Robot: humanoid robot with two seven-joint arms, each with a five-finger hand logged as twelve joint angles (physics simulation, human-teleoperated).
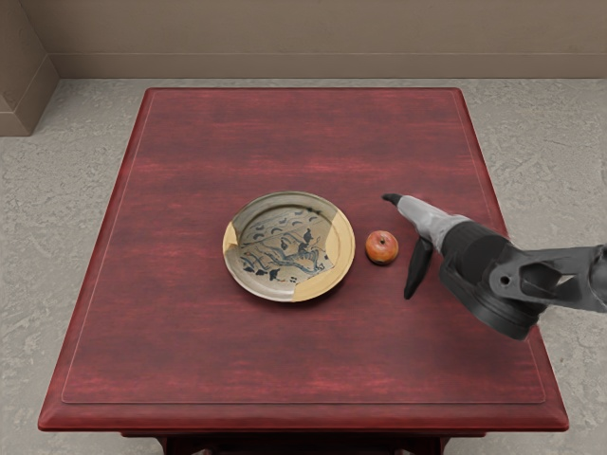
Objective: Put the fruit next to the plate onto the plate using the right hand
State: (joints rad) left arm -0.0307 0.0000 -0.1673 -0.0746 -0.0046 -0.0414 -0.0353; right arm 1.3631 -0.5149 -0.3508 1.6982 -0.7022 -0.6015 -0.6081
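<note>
A dark red wooden worktop stands on a speckled grey floor, with a beige wall behind. Near its middle lies one plate — tan, with a blue painted pattern. One fruit, small, round and reddish-orange, sits on the worktop just beside the plate's right rim, not on the plate. One robot hand — the right — reaches in from the right edge, close to the fruit but apart from it, fingers spread and holding nothing.
</note>
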